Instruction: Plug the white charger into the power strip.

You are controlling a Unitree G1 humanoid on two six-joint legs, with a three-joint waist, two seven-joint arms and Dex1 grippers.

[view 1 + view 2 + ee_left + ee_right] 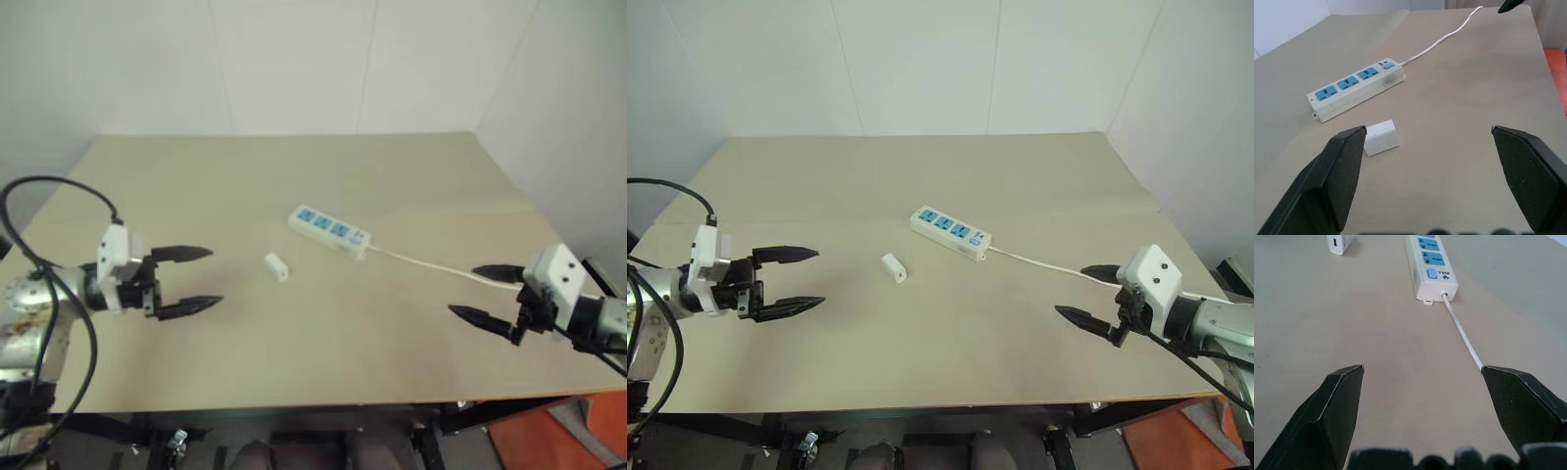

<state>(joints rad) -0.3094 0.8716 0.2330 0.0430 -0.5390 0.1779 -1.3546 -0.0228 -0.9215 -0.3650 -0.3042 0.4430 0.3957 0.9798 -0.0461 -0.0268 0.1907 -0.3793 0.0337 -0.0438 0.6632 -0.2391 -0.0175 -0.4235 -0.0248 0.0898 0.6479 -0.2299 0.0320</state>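
The power strip (950, 233) is showing a white body with three blue sockets, a blue switch and a white cord (1048, 262). At its seven o'clock the charger (893, 267) is lying plain white on the beige table (921, 352).

Table (921, 362): light beige top, matte, rectangular, faint seam or crease running left to right across the far half. Far edge meets the back wall. Near edge overhangs a dark frame (921, 431) with black fittings below.

Back wall (921, 59): white panels, thin vertical joints. Right wall (1205, 117): same white, meets back wall at a corner behind the table's far right corner.

Floor, near right, below table edge: an orange-red patch (534, 441). What it is cannot be told.
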